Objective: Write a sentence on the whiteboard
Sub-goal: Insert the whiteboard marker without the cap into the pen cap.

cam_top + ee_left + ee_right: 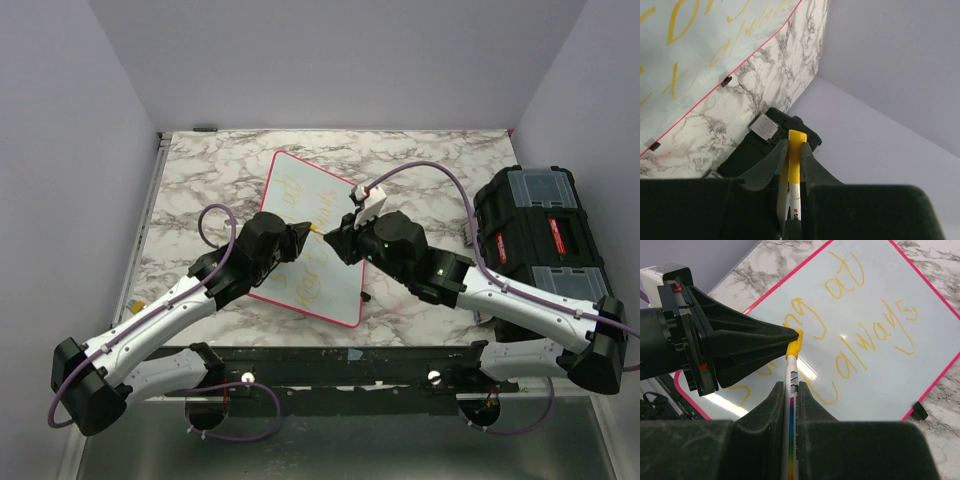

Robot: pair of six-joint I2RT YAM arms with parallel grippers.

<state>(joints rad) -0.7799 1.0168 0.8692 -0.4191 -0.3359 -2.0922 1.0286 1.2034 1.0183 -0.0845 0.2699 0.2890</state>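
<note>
Black toolbox (540, 235) sits on the marble tabletop (200, 170).

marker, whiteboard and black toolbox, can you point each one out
marker (791, 377): right wrist view, on its white barrel.
whiteboard (328, 192): top view, on bare surface in its far half.
toolbox (535, 235): top view, on the middle of its black lid.
</note>
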